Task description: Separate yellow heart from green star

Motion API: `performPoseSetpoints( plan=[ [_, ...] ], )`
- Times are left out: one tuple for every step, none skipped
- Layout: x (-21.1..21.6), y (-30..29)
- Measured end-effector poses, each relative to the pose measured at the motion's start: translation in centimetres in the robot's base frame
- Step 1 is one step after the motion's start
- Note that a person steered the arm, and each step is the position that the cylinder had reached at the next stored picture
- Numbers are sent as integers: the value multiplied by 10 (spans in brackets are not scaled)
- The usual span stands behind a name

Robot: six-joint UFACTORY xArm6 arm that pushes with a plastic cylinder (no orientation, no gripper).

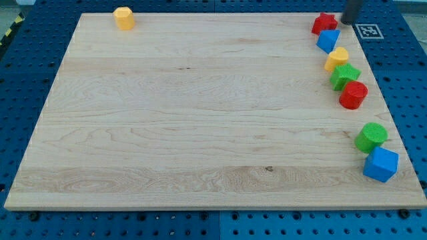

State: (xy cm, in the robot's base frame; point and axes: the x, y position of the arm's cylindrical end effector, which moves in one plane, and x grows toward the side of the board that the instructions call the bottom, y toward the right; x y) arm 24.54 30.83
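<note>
Not separated yet: yellow heart [337,59] touches green star [345,75], heart just above-left of the star in the view. All the push work is left, by my judgement.

No pincer on this rig, so nothing released, clenched or grasping; only a rod. My tip [349,21] is at the view's top right, just off the desk [200,120] edge. Only the rod's lower part shows, so the exact end is hard to place.

From my tip:
- heart: near, below and slightly left
- star: just past the heart, lower
- red star [324,24] and blue block [327,41]: between my tip and the heart, to my tip's left and below
- red cylinder [353,95]: touching the green star's lower side
- green cylinder [370,137], blue cube [381,164]: well below
- yellow hexagonal block [124,18]: far left, top edge
</note>
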Motion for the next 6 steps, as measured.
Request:
performPoseSetpoints(
  plan=[
    [77,-5],
    [105,-23],
    [113,-31],
    [115,-56],
    [111,-76],
    [103,-90]
  ],
)
